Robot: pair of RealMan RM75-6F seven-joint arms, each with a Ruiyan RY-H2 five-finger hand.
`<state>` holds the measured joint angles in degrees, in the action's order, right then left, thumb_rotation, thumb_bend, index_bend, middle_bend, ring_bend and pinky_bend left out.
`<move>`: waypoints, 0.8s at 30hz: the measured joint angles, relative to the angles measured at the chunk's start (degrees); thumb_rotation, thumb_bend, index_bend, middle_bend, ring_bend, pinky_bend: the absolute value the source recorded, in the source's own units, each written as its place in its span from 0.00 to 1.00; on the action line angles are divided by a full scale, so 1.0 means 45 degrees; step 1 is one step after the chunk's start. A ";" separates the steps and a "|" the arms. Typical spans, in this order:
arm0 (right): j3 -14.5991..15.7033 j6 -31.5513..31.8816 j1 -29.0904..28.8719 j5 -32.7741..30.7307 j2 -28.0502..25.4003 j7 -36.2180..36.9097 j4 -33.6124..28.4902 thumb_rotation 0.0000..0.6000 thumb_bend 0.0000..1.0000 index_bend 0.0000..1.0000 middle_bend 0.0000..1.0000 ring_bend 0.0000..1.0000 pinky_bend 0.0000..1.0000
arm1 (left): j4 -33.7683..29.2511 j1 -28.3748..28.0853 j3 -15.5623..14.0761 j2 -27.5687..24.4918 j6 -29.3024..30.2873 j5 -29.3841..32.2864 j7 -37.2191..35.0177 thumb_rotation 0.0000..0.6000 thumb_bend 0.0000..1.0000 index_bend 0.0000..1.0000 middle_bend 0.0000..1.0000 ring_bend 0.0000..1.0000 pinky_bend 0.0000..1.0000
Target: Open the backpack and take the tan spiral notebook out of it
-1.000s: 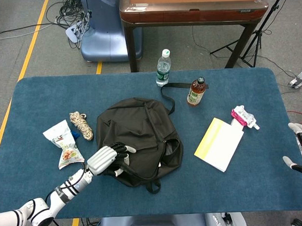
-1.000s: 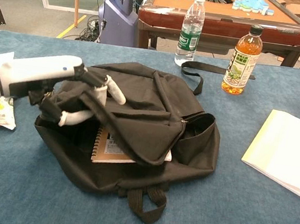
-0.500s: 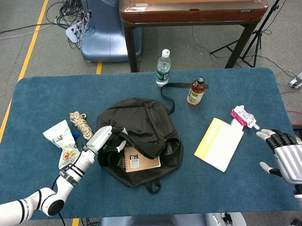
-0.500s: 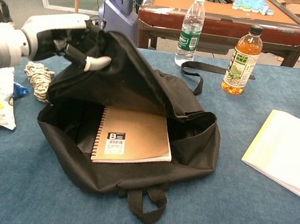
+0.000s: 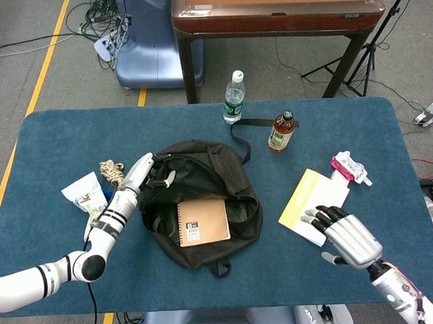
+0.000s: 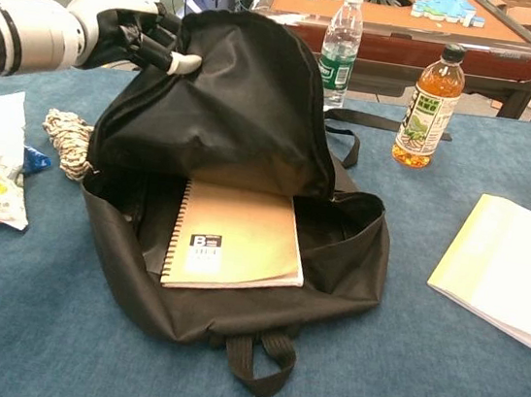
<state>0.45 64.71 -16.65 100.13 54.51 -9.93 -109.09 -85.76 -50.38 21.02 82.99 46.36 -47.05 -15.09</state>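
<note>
Blue tabletop [image 5: 52, 146]: left hand [image 6: 136, 30] grips the backpack [image 6: 247, 118] flap raised, exposing the tan spiral notebook [image 6: 233, 238] inside; right hand [image 5: 345, 234], released, hovers by the yellow pad [image 5: 314, 205]. Removal remains.

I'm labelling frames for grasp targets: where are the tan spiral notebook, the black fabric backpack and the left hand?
tan spiral notebook [image 6: 236, 237]: chest view, cover centre.
black fabric backpack [image 6: 249, 99]: chest view, lifted flap.
left hand [image 6: 136, 30]: chest view, fingers gripping the flap's edge.
</note>
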 measured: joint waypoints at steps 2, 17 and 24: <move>-0.0030 -0.0574 -0.0446 0.0064 0.0241 -0.0031 -0.0014 1.00 0.09 0.24 0.22 0.16 0.28 | 0.0160 -0.0130 0.0165 0.0087 0.0011 0.0675 0.0318 1.00 0.61 0.67 0.74 0.67 0.48; -0.1036 -0.2828 -0.3555 0.0366 0.4317 -0.1331 0.2485 1.00 0.13 0.25 0.23 0.16 0.28 | -0.0464 -0.0198 0.0707 -0.0190 0.0183 0.2745 0.1247 1.00 0.61 0.64 0.73 0.67 0.48; -0.1225 -0.2875 -0.4504 0.0459 0.6058 -0.0994 0.4473 1.00 0.13 0.25 0.23 0.16 0.28 | -0.0755 -0.0162 0.0949 -0.0394 0.0040 0.3461 0.1197 1.00 0.61 0.63 0.73 0.67 0.48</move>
<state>-5.06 51.77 -36.91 102.19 81.78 -14.41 -88.96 -89.16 -51.11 25.29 81.21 46.54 -31.47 -9.71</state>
